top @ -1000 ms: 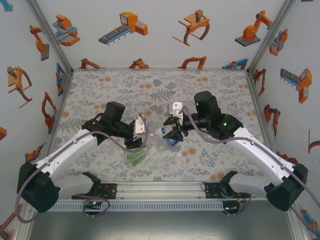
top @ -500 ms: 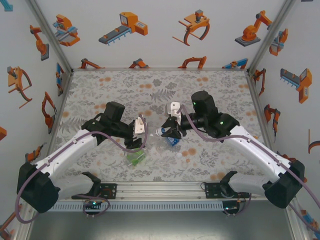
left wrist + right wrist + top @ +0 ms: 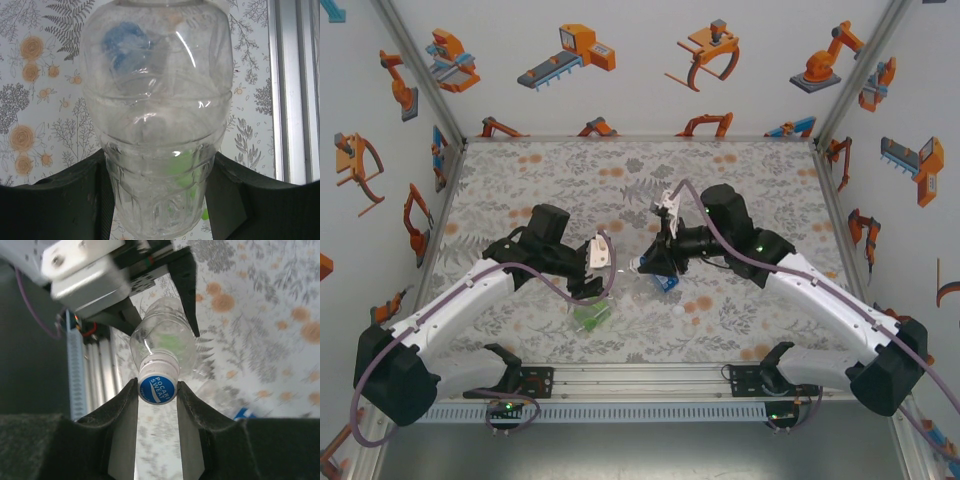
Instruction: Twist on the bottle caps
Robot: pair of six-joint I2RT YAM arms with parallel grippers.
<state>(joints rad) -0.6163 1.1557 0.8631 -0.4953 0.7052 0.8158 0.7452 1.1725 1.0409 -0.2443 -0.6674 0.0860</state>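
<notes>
- My left gripper (image 3: 160, 200) clamps the clear bottle (image 3: 157, 100); right gripper (image 3: 157, 386) pinches the cap (image 3: 157, 388) at its 3 o'clock end.
- Cap could cross-thread if I twist off-axis.

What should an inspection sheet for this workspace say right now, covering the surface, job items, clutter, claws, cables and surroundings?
Surface: floral-print table.
Job's things: clear bottle with a blue-topped bottle cap on its neck; green-label bottle and blue-label bottle on the table.
Clutter: small white round piece on the table.
Claws: left claw shut on the clear bottle; right claw pinching the bottle cap.
Cables: purple cables run along both arms.
Surroundings: white walls with orange robot pictures.
</notes>
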